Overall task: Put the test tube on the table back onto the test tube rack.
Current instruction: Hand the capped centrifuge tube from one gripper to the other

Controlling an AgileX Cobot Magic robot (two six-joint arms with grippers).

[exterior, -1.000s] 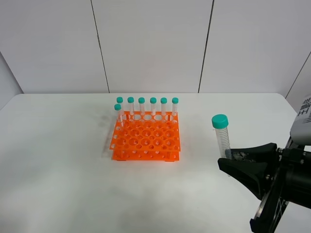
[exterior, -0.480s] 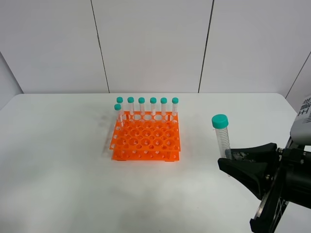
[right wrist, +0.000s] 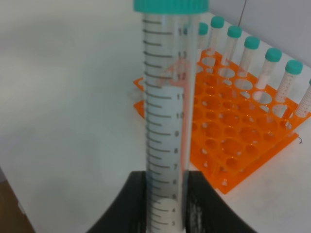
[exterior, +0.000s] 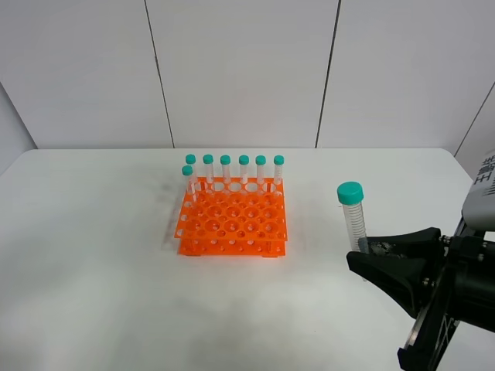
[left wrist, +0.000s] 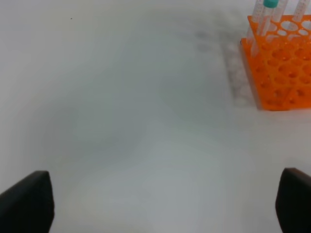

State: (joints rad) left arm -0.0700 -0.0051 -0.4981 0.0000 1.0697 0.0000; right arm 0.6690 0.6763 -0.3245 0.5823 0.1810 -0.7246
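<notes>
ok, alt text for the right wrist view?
The right gripper is shut on an upright test tube with a teal cap. Behind it, the orange test tube rack holds a row of capped tubes on the white table.

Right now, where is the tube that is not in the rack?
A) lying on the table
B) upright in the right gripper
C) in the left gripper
B: the tube stands upright, clamped in the right gripper, apart from the rack.

seven test tubes (exterior: 244,167) in one rack (exterior: 232,226) — one test tube (exterior: 354,220) outside; one table (exterior: 93,255)
</notes>
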